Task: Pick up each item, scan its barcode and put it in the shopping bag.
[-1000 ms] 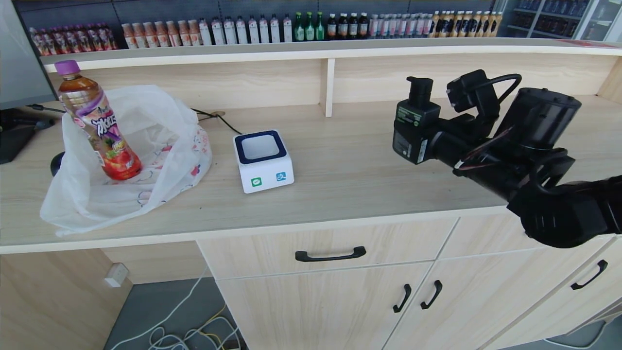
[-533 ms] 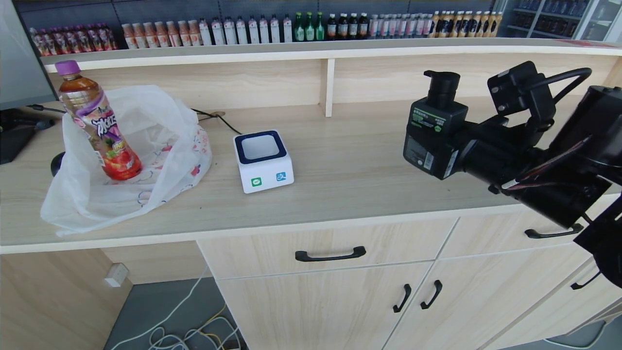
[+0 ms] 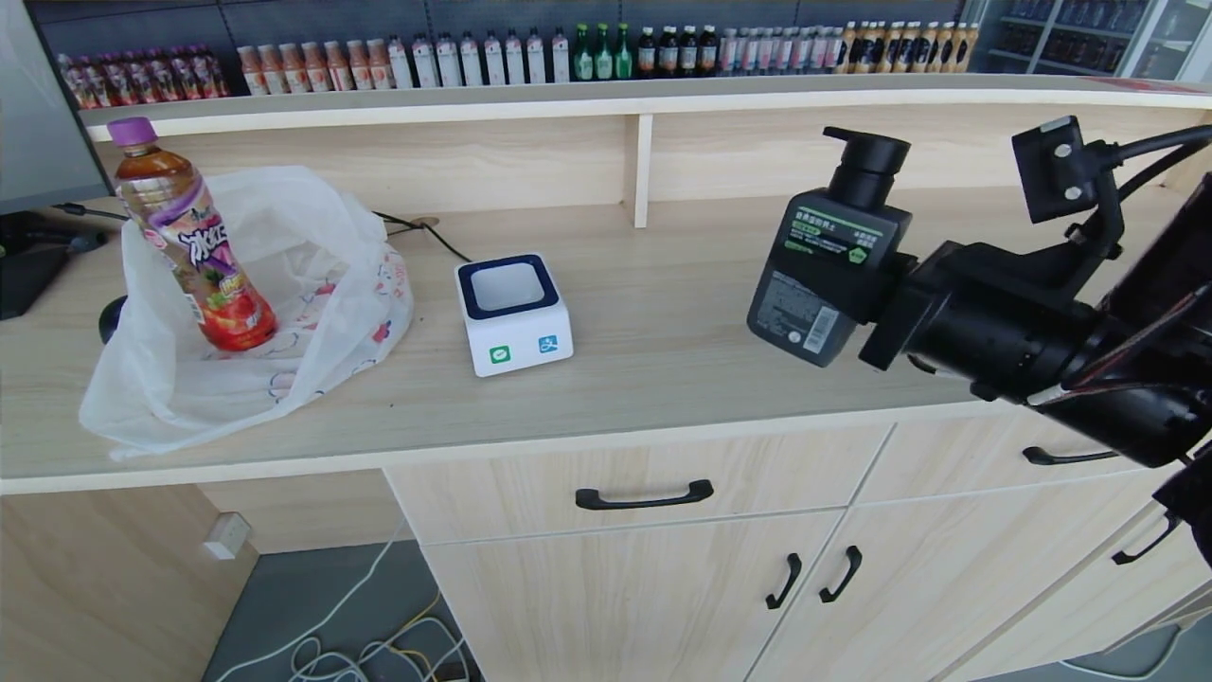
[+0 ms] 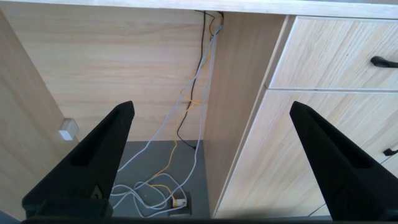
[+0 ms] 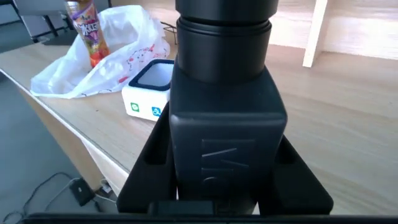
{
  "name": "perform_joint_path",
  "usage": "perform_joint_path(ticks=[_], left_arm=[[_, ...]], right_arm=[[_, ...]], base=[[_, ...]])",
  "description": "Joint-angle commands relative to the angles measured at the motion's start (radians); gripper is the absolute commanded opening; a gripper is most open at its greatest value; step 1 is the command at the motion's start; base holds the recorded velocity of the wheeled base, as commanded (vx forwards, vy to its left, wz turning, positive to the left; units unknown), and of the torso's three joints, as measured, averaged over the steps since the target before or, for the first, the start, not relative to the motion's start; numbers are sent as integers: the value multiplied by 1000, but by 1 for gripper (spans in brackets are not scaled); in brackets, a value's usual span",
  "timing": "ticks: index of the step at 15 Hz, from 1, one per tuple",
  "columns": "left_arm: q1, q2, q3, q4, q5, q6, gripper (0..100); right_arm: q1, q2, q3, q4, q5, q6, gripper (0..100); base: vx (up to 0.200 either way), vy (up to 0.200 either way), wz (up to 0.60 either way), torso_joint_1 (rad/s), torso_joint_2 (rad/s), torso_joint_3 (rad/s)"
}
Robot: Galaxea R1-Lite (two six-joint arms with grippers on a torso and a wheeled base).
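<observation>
Dark pump bottle (image 3: 822, 279), tilted, aloft right of white scanner (image 3: 512, 314)

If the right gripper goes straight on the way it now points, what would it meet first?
Probably nothing soon: the right gripper, shut on the black pump bottle, points across bare counter, seemingly passing behind the scanner; depth is unclear.
</observation>
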Motion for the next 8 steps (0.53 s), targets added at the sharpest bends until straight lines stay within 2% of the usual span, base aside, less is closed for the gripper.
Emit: perform_joint_path(ticks=[1,2,4,6,8], left_arm=[[0,0,0,0,0,0,100],[0,0,0,0,0,0,100],[0,0,0,0,0,0,100],[0,0,0,0,0,-2,100],[0,0,0,0,0,-2,100]], right_arm=[[3,9,41,-76,63,64,0],[11,20,52,-111,93,86,0],[73,69,83,-271,227,189,0],[106,123,100,-358,284,208,0],[132,147,150,-503,365,305,0]], base=[[0,0,0,0,0,0],[0,0,0,0,0,0],[0,0,0,0,0,0],[0,0,0,0,0,0],[0,0,0,0,0,0]])
